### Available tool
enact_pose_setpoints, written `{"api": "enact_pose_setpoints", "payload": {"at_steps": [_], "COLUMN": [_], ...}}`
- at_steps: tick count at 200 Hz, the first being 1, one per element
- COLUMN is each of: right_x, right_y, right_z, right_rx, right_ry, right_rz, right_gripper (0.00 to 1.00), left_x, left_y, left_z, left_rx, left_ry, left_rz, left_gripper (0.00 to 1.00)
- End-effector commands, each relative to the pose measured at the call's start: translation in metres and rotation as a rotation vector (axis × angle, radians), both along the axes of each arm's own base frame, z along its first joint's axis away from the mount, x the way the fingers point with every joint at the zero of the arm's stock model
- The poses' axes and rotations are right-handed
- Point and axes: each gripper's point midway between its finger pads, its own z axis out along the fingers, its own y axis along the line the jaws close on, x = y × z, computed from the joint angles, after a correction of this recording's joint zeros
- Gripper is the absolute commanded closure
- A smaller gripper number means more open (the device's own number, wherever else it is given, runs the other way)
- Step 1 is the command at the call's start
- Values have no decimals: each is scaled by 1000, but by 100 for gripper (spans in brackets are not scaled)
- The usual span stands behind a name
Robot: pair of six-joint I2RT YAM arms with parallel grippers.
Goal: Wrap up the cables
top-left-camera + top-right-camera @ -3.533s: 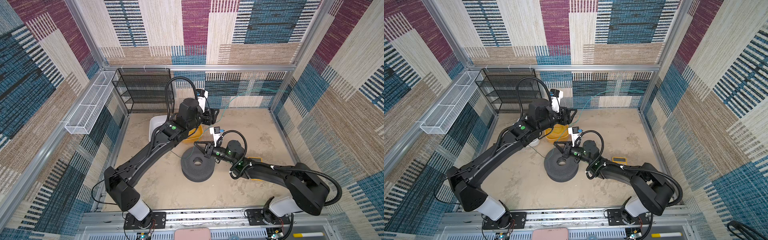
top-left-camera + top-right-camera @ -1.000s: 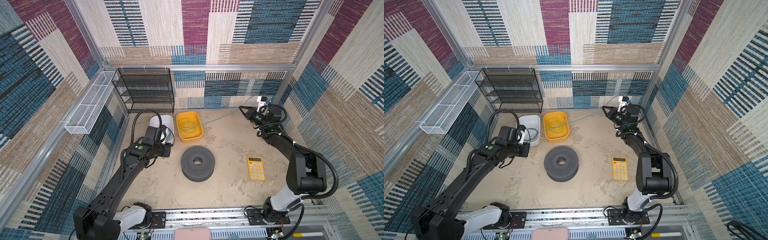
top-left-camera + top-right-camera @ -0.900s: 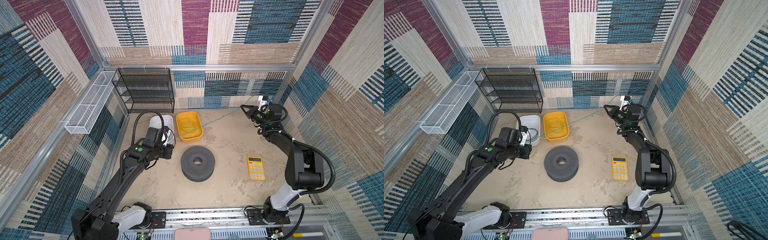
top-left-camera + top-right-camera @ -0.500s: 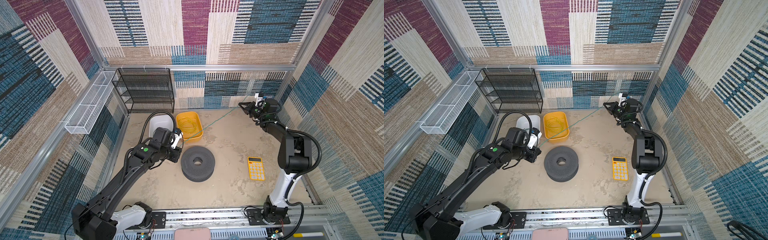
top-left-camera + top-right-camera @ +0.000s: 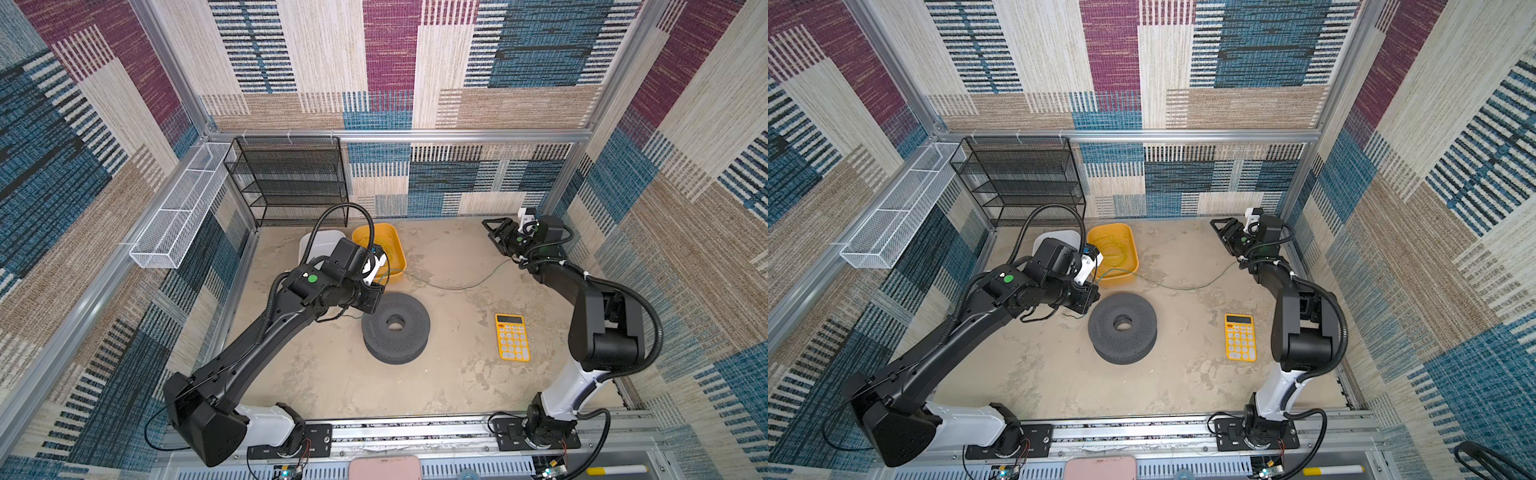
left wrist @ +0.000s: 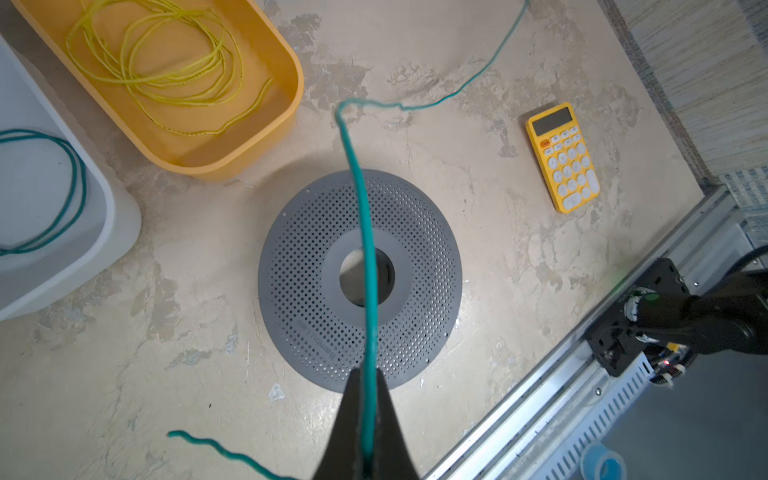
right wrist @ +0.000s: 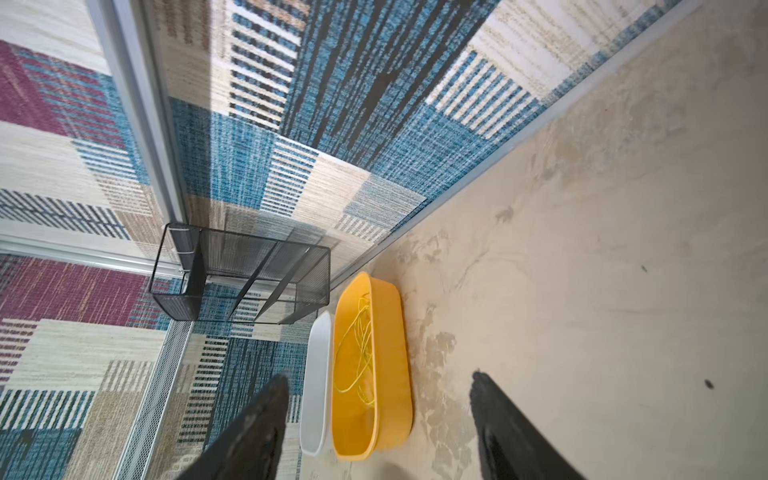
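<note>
- The left end effector (image 6: 365,374) is clamped shut on the teal cable (image 6: 360,208), which runs between its two black fingers. In both top views it hangs just beside the left rear edge of the grey perforated spool (image 5: 384,343).
- A short wavy tail of that cable sticks out on the other side of the jaws, low beside the spool.
- From the jaws the teal cable drops to the counter (image 5: 332,386) just behind the spool and kinks there. It then lies slack in a shallow curve running right and rearward, away from the spool (image 5: 1121,347).
- The right end effector (image 7: 378,376) stands open with nothing between its fingers (image 7: 266,415). It is well apart from the spool, off to the right rear by the wall.
- The teal cable's far end lies on the counter near that end effector, outside its jaws.
- Just behind the spool sits a yellow tub (image 6: 249,153) holding a loose coil of yellow cable (image 6: 166,62).
- Beside the yellow tub, to the spool's left rear, a white tub (image 6: 104,232) holds a loop of darker cable (image 6: 77,187).
- A yellow calculator (image 5: 512,343) lies flat on the counter to the right of the spool, apart from it.
</note>
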Motion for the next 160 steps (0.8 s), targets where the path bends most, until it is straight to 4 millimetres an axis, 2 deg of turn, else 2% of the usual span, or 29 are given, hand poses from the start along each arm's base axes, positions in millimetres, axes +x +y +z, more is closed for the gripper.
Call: {"api": "enact_pose_setpoints", "payload": {"at_steps": [1, 15, 27, 43, 64, 79, 101, 118, 160], "right_x": [-19, -43, -65, -97, -145, -168, -182, -181, -174], "right_y": [11, 29, 54, 94, 136, 162, 181, 194, 231], "right_z": [33, 51, 61, 66, 64, 63, 70, 72, 61], "right_rx": [6, 51, 61, 90, 185, 220, 293, 319, 373], "right_ry": [-83, -121, -147, -150, -147, -134, -124, -101, -14], "right_rz": [53, 107, 161, 243, 303, 331, 372, 390, 467], "right_gripper": [27, 25, 21, 18, 14, 11, 11, 11, 13], "left_x": [23, 27, 29, 31, 34, 35, 32, 28, 19], "left_y": [-6, -14, -20, -25, -34, -40, -49, -55, -65], "left_z": [17, 19, 20, 19, 15, 13, 7, 4, 4], "left_rx": [-29, -39, -43, -33, -28, -12, 11, 33, 54], "left_ry": [-74, -94, -106, -120, -125, -133, -136, -147, -195], "left_rz": [108, 110, 101, 93, 75, 59, 26, -2, -52], "left_gripper": [100, 100, 100, 100, 100, 100, 100, 100, 100]}}
